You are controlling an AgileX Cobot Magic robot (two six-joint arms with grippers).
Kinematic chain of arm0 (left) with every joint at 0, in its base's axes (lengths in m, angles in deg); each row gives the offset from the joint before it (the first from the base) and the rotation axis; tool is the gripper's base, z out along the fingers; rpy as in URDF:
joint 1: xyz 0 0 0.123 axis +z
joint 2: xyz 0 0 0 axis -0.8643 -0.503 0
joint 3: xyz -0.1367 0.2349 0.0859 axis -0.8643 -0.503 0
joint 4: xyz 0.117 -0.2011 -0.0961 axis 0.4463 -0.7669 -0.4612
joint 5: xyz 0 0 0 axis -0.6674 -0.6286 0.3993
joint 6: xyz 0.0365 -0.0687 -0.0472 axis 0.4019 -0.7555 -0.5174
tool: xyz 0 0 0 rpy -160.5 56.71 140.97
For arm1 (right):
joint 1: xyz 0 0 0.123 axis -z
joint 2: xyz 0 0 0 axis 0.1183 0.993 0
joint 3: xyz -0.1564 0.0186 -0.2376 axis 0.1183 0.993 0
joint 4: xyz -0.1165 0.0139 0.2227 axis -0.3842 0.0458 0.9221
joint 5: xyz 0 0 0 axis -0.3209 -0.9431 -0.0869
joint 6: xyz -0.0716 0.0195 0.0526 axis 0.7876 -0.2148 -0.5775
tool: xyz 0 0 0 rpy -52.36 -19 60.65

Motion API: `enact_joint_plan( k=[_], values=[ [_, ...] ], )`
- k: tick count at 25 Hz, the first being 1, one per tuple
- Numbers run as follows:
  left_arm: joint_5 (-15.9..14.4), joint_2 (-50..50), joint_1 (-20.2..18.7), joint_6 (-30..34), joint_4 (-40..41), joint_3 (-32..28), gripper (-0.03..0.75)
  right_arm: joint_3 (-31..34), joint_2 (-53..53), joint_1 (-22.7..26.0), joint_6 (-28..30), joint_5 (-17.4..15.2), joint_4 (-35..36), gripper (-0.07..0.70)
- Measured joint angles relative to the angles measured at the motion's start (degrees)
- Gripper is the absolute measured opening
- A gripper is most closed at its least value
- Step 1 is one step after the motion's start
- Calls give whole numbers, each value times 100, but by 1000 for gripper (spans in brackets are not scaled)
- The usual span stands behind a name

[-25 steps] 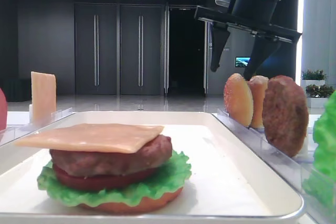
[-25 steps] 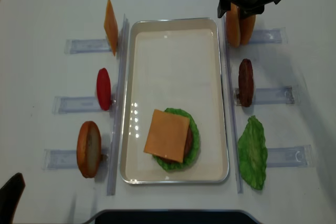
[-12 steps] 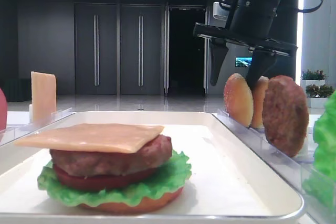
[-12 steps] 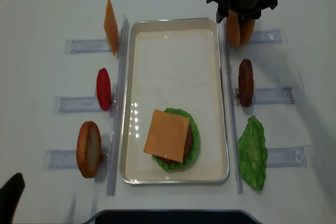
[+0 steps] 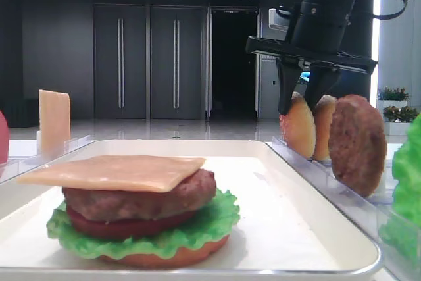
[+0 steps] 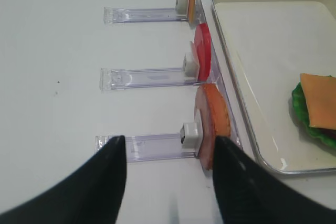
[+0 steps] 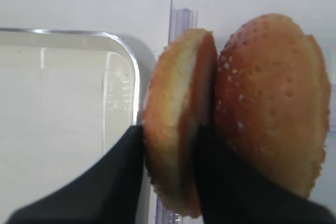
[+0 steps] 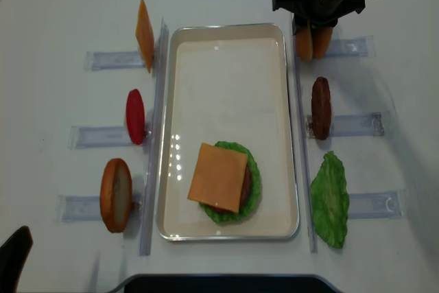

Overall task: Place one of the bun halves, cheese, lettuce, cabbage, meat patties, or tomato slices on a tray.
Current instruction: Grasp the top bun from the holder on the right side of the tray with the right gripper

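The right gripper [image 7: 170, 174] has its two black fingers [image 7: 123, 171] closed down around the nearer of two glossy, sesame-speckled golden-tan bun halves [image 7: 178, 114] standing on edge in a clear slotted rack [image 7: 181, 17] just beside the far right corner of the large white rectangular tray [image 8: 226, 231]. The fingers appear to touch both faces of that half; it still sits in the rack, pressed against the second bun half [image 7: 273, 98].

Risk assessment:
- The grip lies high on the rim of a smooth domed piece. The half could rotate or slip out on lifting.
- The outer finger is wedged between the two halves. Lifting may drag or topple the second half.
- The rack stands close to the tray rim; a sideways pull may shift the rack.

Tray contents: one stack near the front edge, comprising a flat orange-brown bottom bun [image 5: 168, 258], green ruffled lettuce [image 5: 204, 228], a dark-red tomato slice [image 5: 125, 227], a rough brown meat patty [image 5: 141, 201] and a square pale-orange cheese slice [image 8: 217, 177] on top. The rest of the tray is bare.

The left gripper [image 6: 168, 177] hovers with fingers spread wide, holding nothing, above the rack at the front left.
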Motion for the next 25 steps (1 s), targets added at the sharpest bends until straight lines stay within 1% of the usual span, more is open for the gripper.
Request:
enact_joint_plan(
  k=[1, 2, 16, 20, 25],
  values=[
    [0, 0, 0, 0, 0, 0, 409, 0, 0, 0, 6, 0, -1, 235],
    [0, 0, 0, 0, 0, 0, 409, 0, 0, 0, 6, 0, -1, 232],
    [0, 0, 0, 0, 0, 0, 409, 0, -30, 0, 77, -46, 64, 230],
    [0, 0, 0, 0, 0, 0, 409, 0, -196, 2, 148, -142, 201, 230],
    [0, 0, 0, 0, 0, 0, 409, 0, -529, -8, 214, -179, 480, 229]
  ],
)
